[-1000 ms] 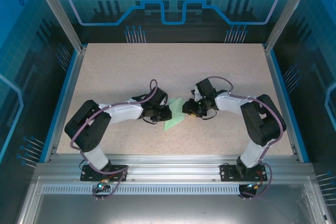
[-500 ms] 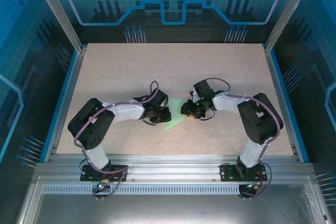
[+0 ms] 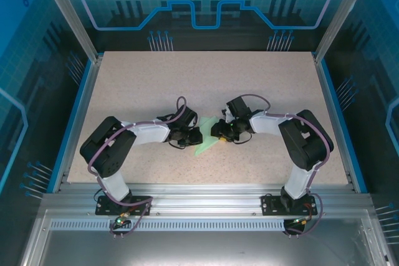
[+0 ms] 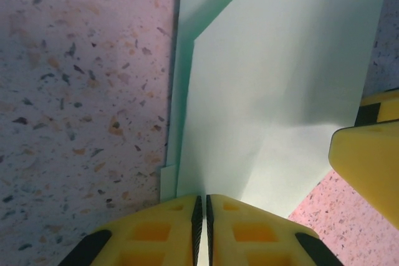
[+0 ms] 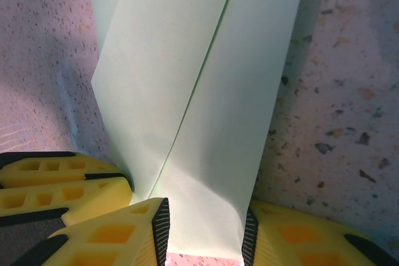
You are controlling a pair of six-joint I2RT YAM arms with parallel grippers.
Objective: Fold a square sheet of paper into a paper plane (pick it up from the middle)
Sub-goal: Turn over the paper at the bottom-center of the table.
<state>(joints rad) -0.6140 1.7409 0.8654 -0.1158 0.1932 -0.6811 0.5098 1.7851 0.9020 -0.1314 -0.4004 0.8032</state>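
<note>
- near the middle of the table (image 3: pixel 187 79), the right gripper (image 3: pixel 216 133) has slid in toward the left gripper (image 3: pixel 194 136); the two now sit almost nose to nose over the mint-green sheet (image 3: pixel 204 146).
- a second ago they stood further apart and more of the sheet showed between them; now a broad part still shows above and below the fingers.
- the left claw is closed tight, its yellow fingers pinching the sheet's near edge in the left wrist view.
- the right claw's jaws stand partly apart with the folded strip lying between them; whether the pads press on its edges i cannot tell.
- the sheet already carries a long centre crease and layered flaps, so folding looks well under way, though no dart shape yet.
- my guess: the closer approach sets up another crease or a handover of the grip.
</note>
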